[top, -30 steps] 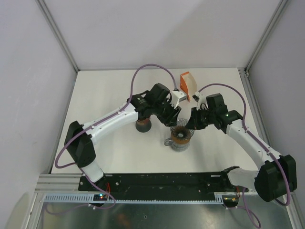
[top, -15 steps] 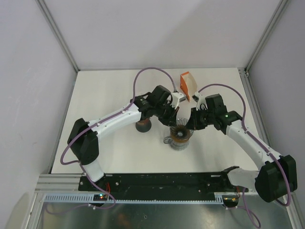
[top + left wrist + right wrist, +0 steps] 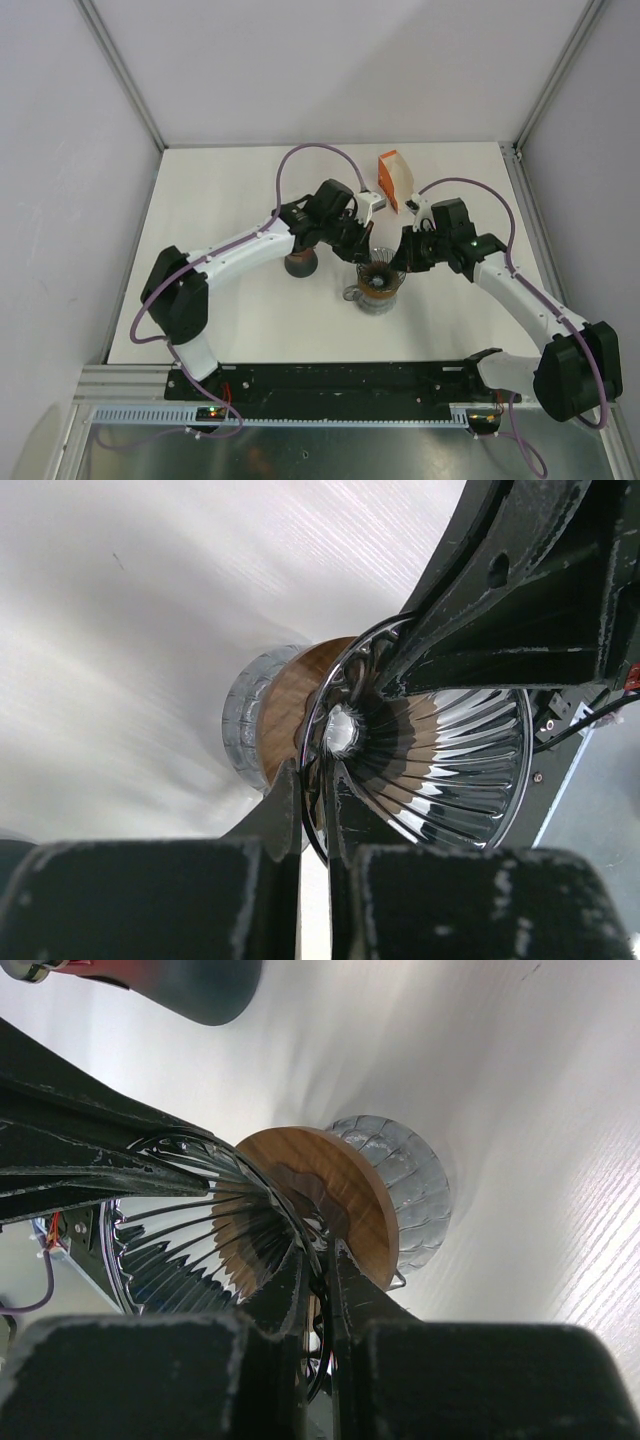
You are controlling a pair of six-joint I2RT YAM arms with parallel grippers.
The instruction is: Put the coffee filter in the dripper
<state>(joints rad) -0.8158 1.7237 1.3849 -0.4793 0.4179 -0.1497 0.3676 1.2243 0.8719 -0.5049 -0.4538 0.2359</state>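
Note:
The dripper [image 3: 380, 282], a ribbed cone on a wooden collar and clear glass base, stands mid-table. My left gripper [image 3: 368, 250] is shut on its far-left rim; in the left wrist view the fingers [image 3: 315, 790] pinch the rim of the cone [image 3: 450, 750]. My right gripper [image 3: 402, 262] is shut on the right rim; in the right wrist view it [image 3: 318, 1260] clamps the rim beside the wooden collar [image 3: 320, 1185]. The cone's inside shows bare ribs. An orange and white filter pack [image 3: 395, 180] stands behind the dripper, untouched.
A dark round cup-like object [image 3: 300, 263] sits under the left forearm, left of the dripper; it also shows in the right wrist view [image 3: 190, 985]. Walls enclose the table's left, back and right sides. A metal rail runs along the near edge.
The left arm has shifted slightly nearer and its gripper has settled onto the dripper's rim. The right gripper and the dripper have stayed in place.

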